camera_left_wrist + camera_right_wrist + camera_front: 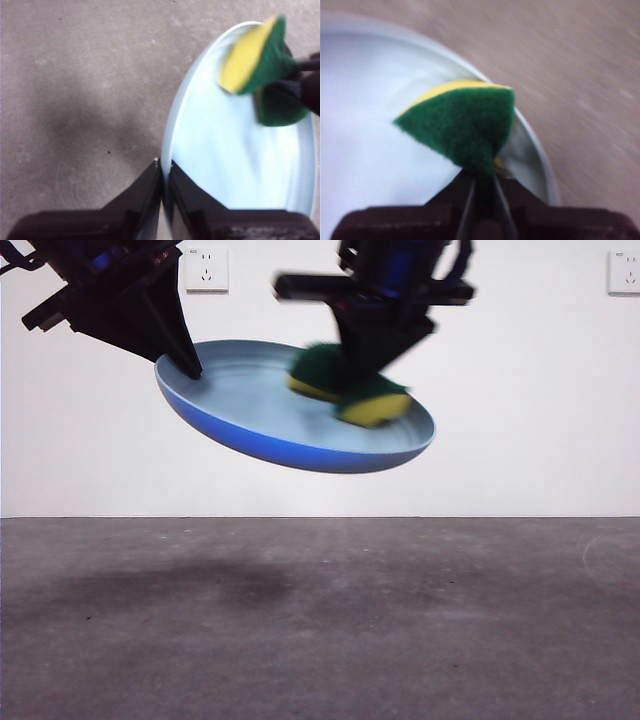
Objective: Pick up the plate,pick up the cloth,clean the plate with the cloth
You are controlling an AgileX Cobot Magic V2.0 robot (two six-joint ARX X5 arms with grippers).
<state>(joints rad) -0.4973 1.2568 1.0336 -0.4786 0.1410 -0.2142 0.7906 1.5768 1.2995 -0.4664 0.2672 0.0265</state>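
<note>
Both arms are up and the plate [250, 405] is airborne, well above the table [320, 620], tilted down on the side away from my left gripper [164, 172].

Left gripper: jaws closed to a thin gap, pinching the plate's rim edge-on. One jaw sits inside the dish, the other under it. The rest of the plate cantilevers straight out ahead of my fingertips.

Right gripper [481, 177]: jaws clamped almost fully together on the cloth [462, 125], which is really a yellow-and-green sponge. It's squeezed so hard that it folds into a wedge, green layer facing my wrist, yellow facing away. The sponge sticks out just past my fingertips and presses on the plate's inner face near the far rim, opposite the left grip.

Risks, as I judge them:
- Rim pinch is a small contact on smooth plastic. Downward scrub force at the far edge makes a long lever, so the plate could pivot or slip out of the left jaws and drop.
- The sponge is working close to the rim. A stroke outward runs off the edge and I lose contact.
- Motion blur on the sponge suggests fast strokes. Those could jerk the plate.
- Only a sliver of sponge is gripped, so it could twist free.
</note>
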